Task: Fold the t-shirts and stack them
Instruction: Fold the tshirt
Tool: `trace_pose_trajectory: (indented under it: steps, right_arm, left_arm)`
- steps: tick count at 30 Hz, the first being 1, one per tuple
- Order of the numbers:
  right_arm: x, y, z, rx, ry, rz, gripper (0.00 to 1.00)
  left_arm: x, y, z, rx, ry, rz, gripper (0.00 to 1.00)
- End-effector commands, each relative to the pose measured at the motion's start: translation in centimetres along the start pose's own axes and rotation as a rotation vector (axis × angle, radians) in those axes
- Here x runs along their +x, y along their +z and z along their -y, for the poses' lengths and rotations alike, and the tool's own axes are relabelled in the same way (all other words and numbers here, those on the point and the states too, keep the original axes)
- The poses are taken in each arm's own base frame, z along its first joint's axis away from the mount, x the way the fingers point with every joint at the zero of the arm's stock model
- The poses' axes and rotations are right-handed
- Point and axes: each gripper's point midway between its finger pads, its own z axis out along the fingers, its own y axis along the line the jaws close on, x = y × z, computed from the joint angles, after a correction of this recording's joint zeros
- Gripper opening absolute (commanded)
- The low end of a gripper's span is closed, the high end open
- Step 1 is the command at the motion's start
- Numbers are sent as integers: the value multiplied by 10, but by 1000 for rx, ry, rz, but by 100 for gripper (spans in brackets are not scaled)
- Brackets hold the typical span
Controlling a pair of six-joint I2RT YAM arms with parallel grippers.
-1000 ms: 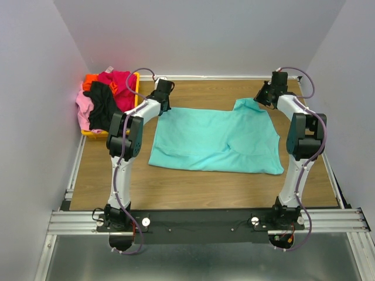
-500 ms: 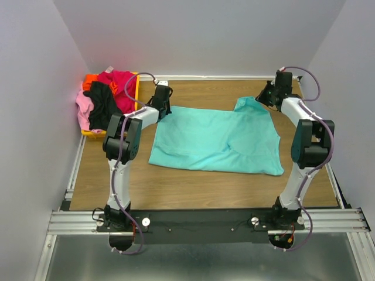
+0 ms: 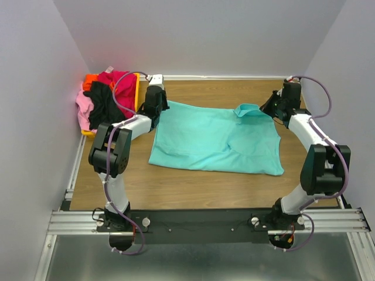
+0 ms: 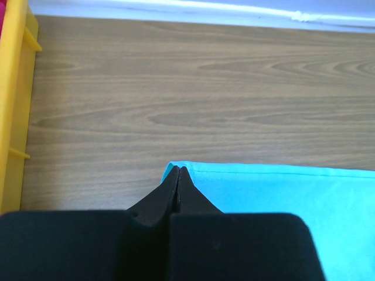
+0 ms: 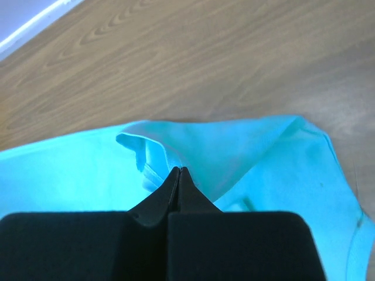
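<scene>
The turquoise t-shirt (image 3: 217,137) lies spread on the wooden table. My left gripper (image 3: 158,105) is shut on its far left corner; in the left wrist view the closed tips (image 4: 177,170) pinch that corner of the shirt (image 4: 281,193). My right gripper (image 3: 272,109) is shut on a raised fold by the far right sleeve (image 3: 249,110); in the right wrist view the tips (image 5: 179,170) meet the lifted fabric (image 5: 234,140). The magenta-red (image 3: 120,85), black (image 3: 102,102), pink (image 3: 84,108) and orange (image 3: 89,79) shirts lie heaped at the far left.
The heaped shirts sit in a yellow-orange plastic bin (image 3: 137,88) against the left wall; its rim shows in the left wrist view (image 4: 14,88). White walls close the back and both sides. Bare wood lies in front of the turquoise shirt.
Both arms have swung outward. The left gripper drew the shirt's far left corner up. The right gripper moved right and nearer, and the sleeve now lies folded over.
</scene>
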Motion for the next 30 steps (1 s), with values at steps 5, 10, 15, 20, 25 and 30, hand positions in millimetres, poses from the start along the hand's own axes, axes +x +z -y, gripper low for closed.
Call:
trace_pose_trajectory:
  steps: [5, 10, 15, 20, 25, 30]
  right_arm:
    - [23, -38, 14, 28, 9, 15, 1]
    - [41, -57, 23, 49, 12, 15, 1]
    - [45, -79, 26, 63, 8, 30, 1]
    - [61, -93, 30, 65, 4, 7, 0]
    - [85, -102, 43, 99, 1, -27, 0]
    - [92, -112, 46, 104, -1, -25, 0]
  left_arm:
    - [-4, -15, 10, 71, 4, 55, 0]
    - [1, -30, 2, 54, 1, 62, 0]
    - [10, -41, -3, 44, -7, 58, 0]
    - [12, -51, -7, 34, -21, 61, 0]
    - [23, -59, -7, 34, -24, 43, 0]
    - [29, -70, -10, 10, -44, 44, 0]
